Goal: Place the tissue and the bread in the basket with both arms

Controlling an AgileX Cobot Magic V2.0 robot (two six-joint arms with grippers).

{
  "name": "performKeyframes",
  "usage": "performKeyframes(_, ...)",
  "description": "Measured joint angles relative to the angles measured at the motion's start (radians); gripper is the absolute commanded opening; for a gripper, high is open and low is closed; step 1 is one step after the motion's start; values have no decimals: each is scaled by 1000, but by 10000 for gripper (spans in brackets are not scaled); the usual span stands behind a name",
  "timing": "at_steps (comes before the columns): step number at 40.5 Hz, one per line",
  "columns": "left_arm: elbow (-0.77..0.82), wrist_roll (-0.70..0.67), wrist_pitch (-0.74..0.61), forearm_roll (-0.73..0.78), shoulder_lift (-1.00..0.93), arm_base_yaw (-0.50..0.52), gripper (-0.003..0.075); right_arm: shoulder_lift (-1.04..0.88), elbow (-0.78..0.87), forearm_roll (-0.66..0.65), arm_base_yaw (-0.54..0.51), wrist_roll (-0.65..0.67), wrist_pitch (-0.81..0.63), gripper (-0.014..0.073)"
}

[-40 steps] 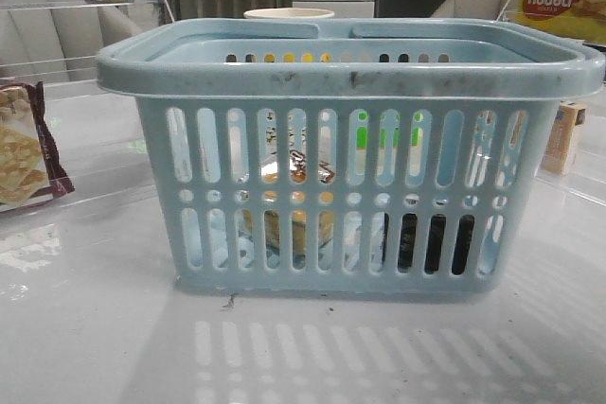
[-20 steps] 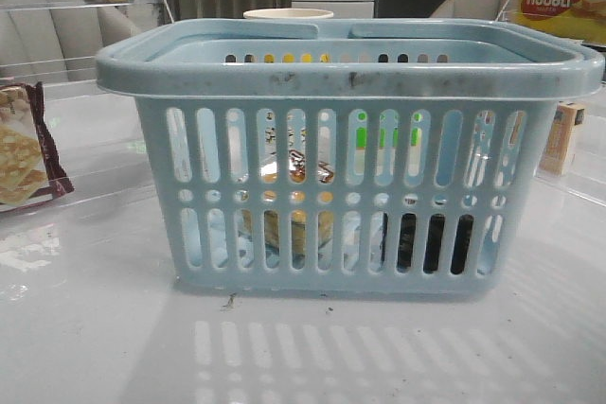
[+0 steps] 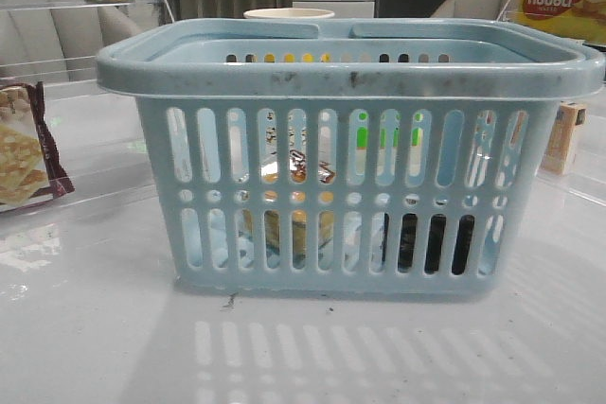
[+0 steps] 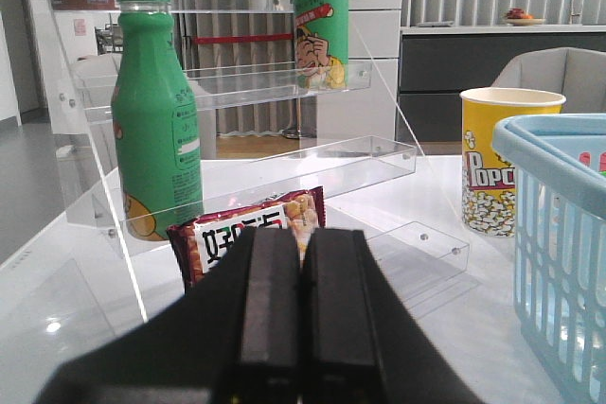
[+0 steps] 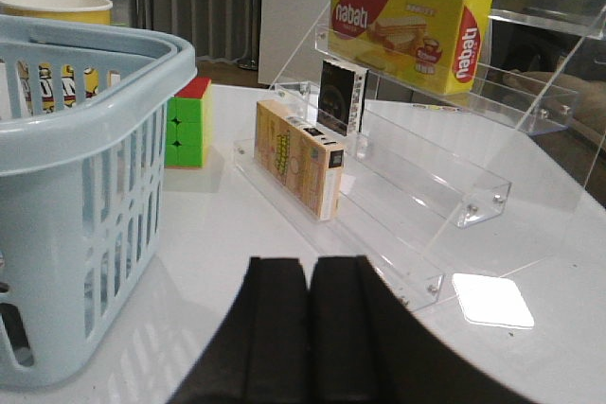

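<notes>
The light-blue basket [image 3: 350, 158] stands in the middle of the table. Through its slots I see the bread [image 3: 294, 219] in its clear bag at the inner left and the black tissue pack [image 3: 431, 243] low at the inner right. The basket's edge also shows in the left wrist view [image 4: 559, 234] and the right wrist view [image 5: 85, 186]. My left gripper [image 4: 303, 243] is shut and empty, left of the basket. My right gripper [image 5: 310, 272] is shut and empty, right of the basket. Neither gripper shows in the front view.
A maroon-edged cracker packet [image 3: 24, 149] lies at the left, in front of a clear shelf [image 4: 237, 92] with green bottles [image 4: 156, 111]. A popcorn cup [image 4: 502, 163] stands behind the basket. At the right are a Rubik's cube [image 5: 187, 125], a small carton [image 5: 298, 158] and a yellow Nabati box [image 5: 412, 30] on clear steps.
</notes>
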Motion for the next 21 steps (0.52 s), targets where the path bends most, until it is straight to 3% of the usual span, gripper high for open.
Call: performKeyframes(21,0,0,0,0,0,0,91,0,0,0,-17,0,-2,55)
